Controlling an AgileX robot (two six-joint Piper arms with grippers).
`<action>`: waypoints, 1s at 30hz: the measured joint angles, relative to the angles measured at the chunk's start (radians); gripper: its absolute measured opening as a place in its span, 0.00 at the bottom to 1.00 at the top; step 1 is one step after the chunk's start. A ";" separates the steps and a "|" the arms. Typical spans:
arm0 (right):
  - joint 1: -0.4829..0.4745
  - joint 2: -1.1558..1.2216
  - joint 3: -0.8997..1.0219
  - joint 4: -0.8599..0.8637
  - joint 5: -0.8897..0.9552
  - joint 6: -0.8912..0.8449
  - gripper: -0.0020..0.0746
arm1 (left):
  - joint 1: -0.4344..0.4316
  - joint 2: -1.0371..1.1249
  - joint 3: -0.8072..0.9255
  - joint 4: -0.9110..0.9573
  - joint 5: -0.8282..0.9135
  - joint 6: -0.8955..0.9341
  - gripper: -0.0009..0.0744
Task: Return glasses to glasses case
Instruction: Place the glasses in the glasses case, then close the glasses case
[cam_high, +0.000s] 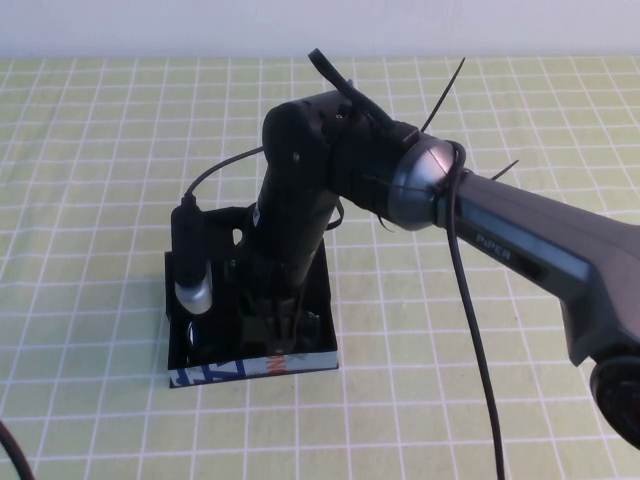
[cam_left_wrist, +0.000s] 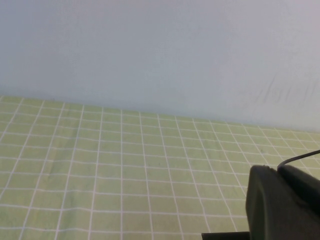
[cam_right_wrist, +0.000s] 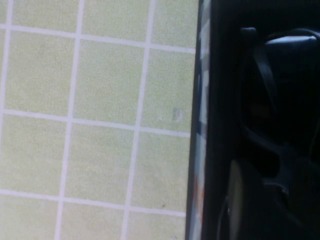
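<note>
The glasses case (cam_high: 255, 365) stands open on the green checked cloth, its blue, white and orange side facing me and its lid standing up behind. My right gripper (cam_high: 268, 318) reaches straight down into the case, and the arm hides most of the inside. In the right wrist view the patterned side of the case (cam_right_wrist: 199, 125) runs past the black glasses (cam_right_wrist: 265, 105), which lie inside the case with a greyish lens (cam_right_wrist: 234, 200) showing. My left gripper is out of view. The left wrist view shows cloth, wall, part of the right arm (cam_left_wrist: 282, 205) and a black edge of the case.
The right arm (cam_high: 520, 250) crosses the table from the right, with a black cable (cam_high: 470, 330) hanging from it. The wrist camera (cam_high: 190, 270) stands over the left part of the case. Green checked cloth (cam_high: 90, 200) lies all around the case.
</note>
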 joint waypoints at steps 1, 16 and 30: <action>0.000 0.000 0.000 0.000 0.000 0.000 0.26 | 0.000 0.000 0.000 0.000 0.000 0.000 0.01; -0.077 -0.127 -0.021 0.005 -0.103 0.189 0.03 | 0.000 0.103 0.000 -0.282 0.163 0.475 0.01; -0.290 -0.073 -0.029 0.124 -0.322 0.614 0.01 | -0.051 0.585 0.000 -0.780 0.361 1.031 0.01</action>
